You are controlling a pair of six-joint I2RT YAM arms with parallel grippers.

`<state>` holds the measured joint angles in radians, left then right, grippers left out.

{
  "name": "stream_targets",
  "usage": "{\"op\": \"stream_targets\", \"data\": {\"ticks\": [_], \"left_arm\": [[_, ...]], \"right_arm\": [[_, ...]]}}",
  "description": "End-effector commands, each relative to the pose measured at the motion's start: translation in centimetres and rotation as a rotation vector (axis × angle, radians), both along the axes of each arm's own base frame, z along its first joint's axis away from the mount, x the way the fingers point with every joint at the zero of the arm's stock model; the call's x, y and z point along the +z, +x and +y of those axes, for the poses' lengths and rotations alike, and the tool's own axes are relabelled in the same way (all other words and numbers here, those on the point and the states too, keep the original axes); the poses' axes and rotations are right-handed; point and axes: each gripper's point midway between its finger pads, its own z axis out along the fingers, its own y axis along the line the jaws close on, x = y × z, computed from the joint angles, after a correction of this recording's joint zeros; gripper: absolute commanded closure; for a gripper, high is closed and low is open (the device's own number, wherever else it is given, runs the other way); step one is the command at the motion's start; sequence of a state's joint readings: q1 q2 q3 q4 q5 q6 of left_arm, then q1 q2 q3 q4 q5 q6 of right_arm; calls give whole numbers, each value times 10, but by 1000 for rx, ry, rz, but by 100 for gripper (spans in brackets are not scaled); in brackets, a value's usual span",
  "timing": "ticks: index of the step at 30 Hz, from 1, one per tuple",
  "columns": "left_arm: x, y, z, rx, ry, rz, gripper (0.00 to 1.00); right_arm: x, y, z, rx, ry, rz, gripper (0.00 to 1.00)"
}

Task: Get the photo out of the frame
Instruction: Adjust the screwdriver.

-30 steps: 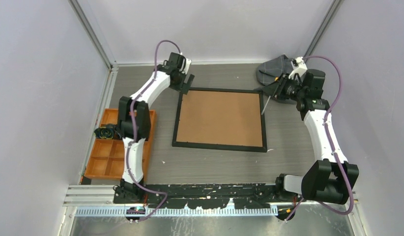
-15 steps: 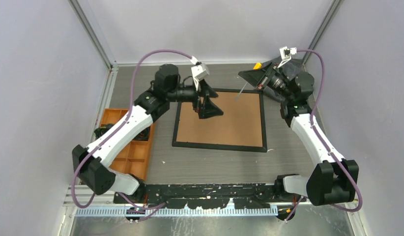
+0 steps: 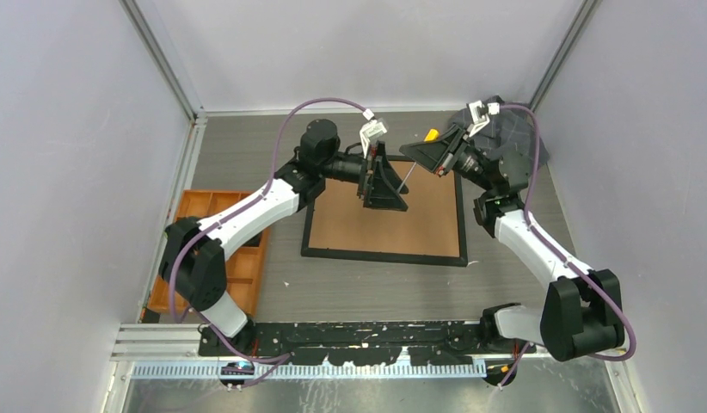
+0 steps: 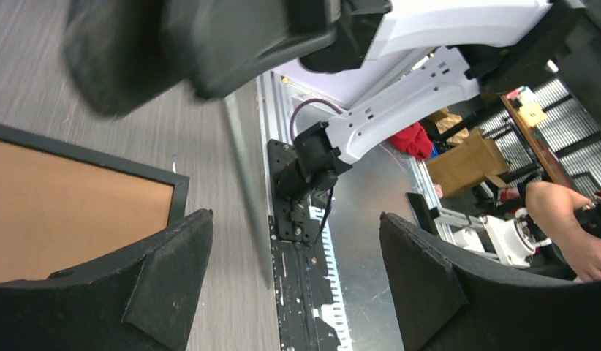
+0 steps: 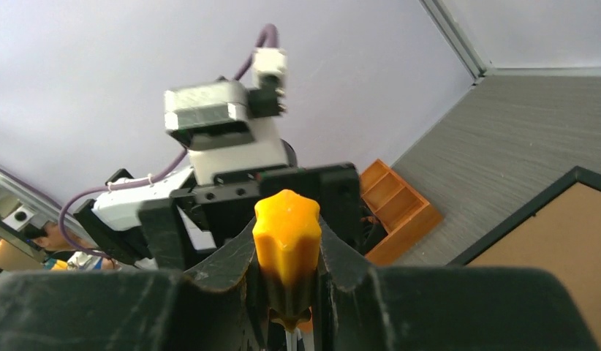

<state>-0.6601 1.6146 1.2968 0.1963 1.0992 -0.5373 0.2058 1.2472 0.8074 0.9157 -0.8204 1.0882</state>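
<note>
The right gripper (image 5: 286, 256) is squeezing tight on one screwdriver (image 5: 286, 219). It is holding it by the yellow handle, and the thin metal end is pointing down toward the frame (image 3: 380, 252). The left gripper (image 4: 295, 217) is hanging wide open with nothing in it. In its own camera the screwdriver's thin end is showing, blurry, in the gap between its two fingers (image 4: 166, 270). Both grippers are hovering close together over the far part of the frame, so they are hiding a bit of it from above.

There is one frame. It is lying flat in the middle of the grey table (image 3: 376, 288) with its brown back board (image 3: 402, 228) facing up inside the black border. The photo is not showing (only the back of the frame is).

One orange tray (image 3: 247, 258) is sitting by the table's left edge, split into small boxes. The left arm is crossing over it, so I cannot tell what is in it. One dark grey thing (image 3: 522, 129) is lying in the far right corner behind the right arm.
</note>
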Motion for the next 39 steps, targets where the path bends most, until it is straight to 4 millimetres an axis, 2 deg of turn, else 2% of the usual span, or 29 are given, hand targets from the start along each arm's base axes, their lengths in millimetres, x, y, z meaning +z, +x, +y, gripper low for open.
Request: {"op": "stream_targets", "data": {"ticks": [1, 4, 7, 9, 11, 12, 13, 15, 16, 17, 18, 19, 21, 24, 28, 32, 39], "left_arm": [[35, -12, -3, -90, -110, -33, 18], [27, -12, -6, -98, -100, -25, 30], [15, -11, -7, -91, -65, -12, 45], [8, -7, -8, -68, -30, -26, 65], [-1, 0, -8, -35, 9, -55, 95], [-5, 2, -8, -18, 31, -61, 99], [-7, 4, -7, -9, 44, -76, 100], [-14, 5, -1, 5, 95, -115, 100], [-13, 4, 4, -1, 116, -170, 100], [-22, -1, 13, -7, 177, -184, 100], [-20, 2, 18, -4, 188, -279, 100], [-26, -1, 27, -17, 223, -321, 100], [-31, -7, 43, -40, 274, -393, 100], [-41, -26, 64, -115, 332, -418, 100], [-46, -40, 73, -177, 334, -422, 100], [-58, -38, 78, -212, 399, -411, 100], [-75, -27, 82, -219, 501, -396, 100]], "right_arm": [[11, -8, -1, -20, 15, -84, 99], [9, -8, -1, -29, 7, -100, 99], [6, -8, -3, -44, -8, -110, 99], [5, -8, -3, -47, -17, -108, 99], [3, -9, -3, -48, -25, -110, 99], [4, -10, -2, -45, -32, -113, 99], [2, -10, -2, -44, -48, -112, 96], [0, -15, 0, -16, -124, -123, 69], [-15, -14, 1, -14, -208, -86, 55], [-20, -18, -1, -12, -279, -75, 42], [-29, -20, -3, -7, -358, -80, 31], [-27, -25, -6, -4, -406, -124, 26], [-44, -40, -11, 35, -498, -76, 17], [-56, -59, -14, 106, -568, -50, 15], [-72, -77, -9, 225, -567, -16, 15], [-87, -87, 0, 304, -587, 8, 15], [-99, -101, 16, 410, -617, 25, 19]]}}
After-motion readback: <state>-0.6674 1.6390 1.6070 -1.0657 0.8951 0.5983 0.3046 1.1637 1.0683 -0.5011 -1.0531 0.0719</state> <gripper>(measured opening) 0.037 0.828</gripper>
